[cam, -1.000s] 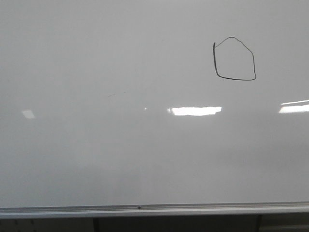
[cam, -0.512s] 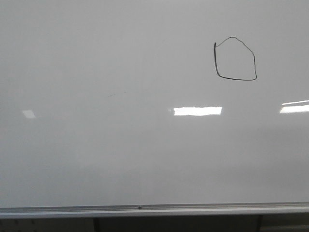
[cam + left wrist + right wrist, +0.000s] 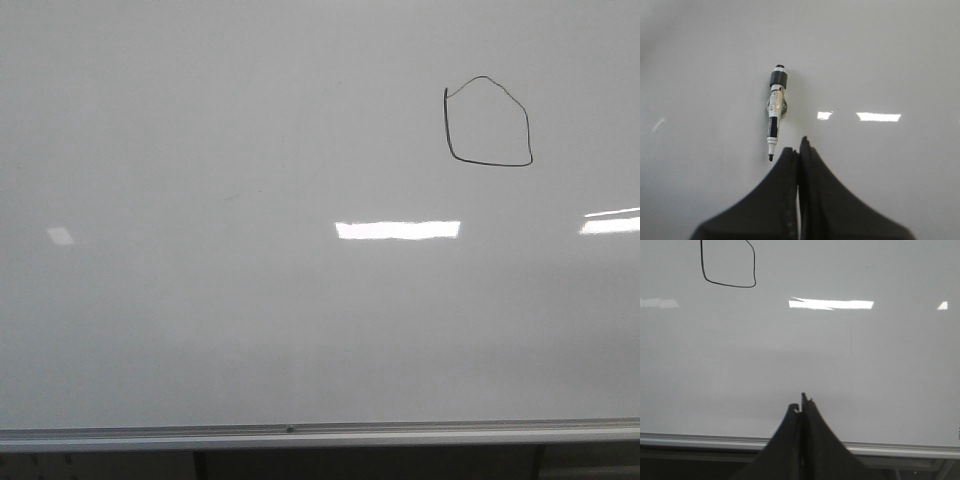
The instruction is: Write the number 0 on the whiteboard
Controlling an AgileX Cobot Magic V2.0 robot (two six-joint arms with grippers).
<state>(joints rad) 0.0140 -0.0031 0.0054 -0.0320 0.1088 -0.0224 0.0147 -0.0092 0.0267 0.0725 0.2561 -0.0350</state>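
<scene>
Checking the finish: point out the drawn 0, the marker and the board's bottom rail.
number 0 (image 3: 446, 125), front view, left stroke.
marker (image 3: 773, 120), left wrist view, mid-barrel.
whiteboard rail (image 3: 300, 434), front view, silver lower edge.

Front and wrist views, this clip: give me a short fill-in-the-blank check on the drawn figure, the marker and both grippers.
1. The number 0 on the whiteboard is drawn in ____ ink.
2. In the front view it sits in the upper ____ part of the board.
3. The marker lies free, its cap ____.
4. The left gripper and right gripper are both ____, holding nothing.

Missing words: black; right; off; shut
</scene>
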